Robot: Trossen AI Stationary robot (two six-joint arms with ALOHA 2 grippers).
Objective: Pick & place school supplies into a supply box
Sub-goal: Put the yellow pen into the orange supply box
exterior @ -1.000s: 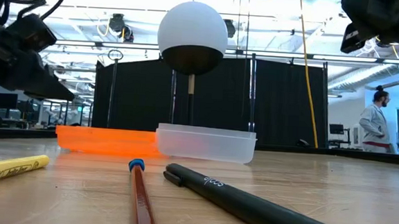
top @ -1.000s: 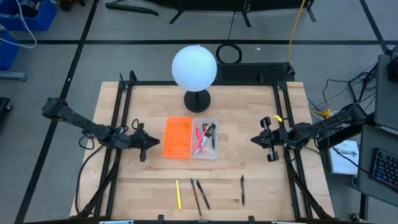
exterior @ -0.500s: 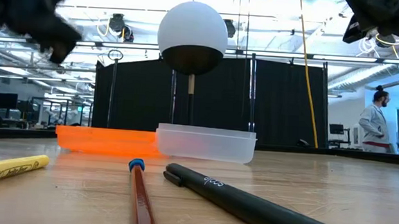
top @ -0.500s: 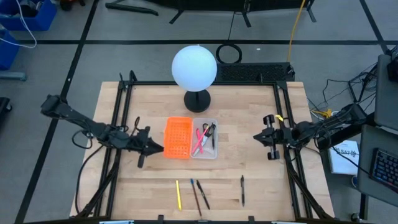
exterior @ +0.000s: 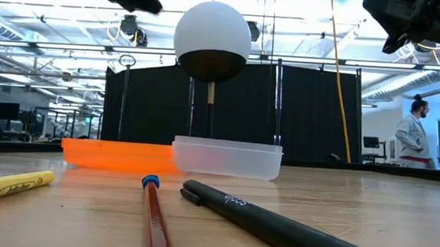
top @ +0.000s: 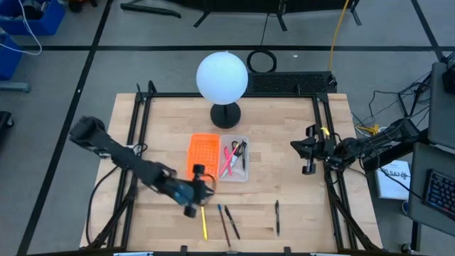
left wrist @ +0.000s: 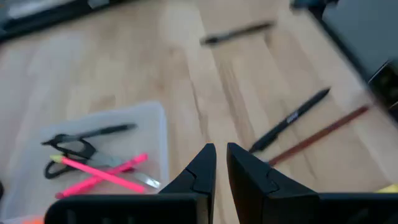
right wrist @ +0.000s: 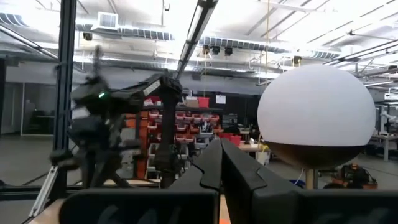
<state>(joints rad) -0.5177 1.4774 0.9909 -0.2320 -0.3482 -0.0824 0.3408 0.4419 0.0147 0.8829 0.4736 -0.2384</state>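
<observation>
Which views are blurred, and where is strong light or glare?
Left wrist view: the supply box and loose pens smear with motion blur. Right wrist view: the far left arm is blurred; ceiling lights glare. Low view: bright ceiling behind the white globe lamp; the near black pen is soft.

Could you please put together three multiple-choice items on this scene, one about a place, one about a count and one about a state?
1. Where is the left gripper?
A. above the yellow pen's far end
B. inside the orange perforated tray
C. beside the white globe lamp

2. How many pens and pencils lie loose on the wooden table?
A. two
B. four
C. six

3. What does the clear plastic supply box hold?
A. nothing
B. only pens
C. black-handled scissors and pens

Answers: 1 A, the high view shows it there. 2 B, four lie along the near edge. 3 C, the left wrist view shows both.
</observation>
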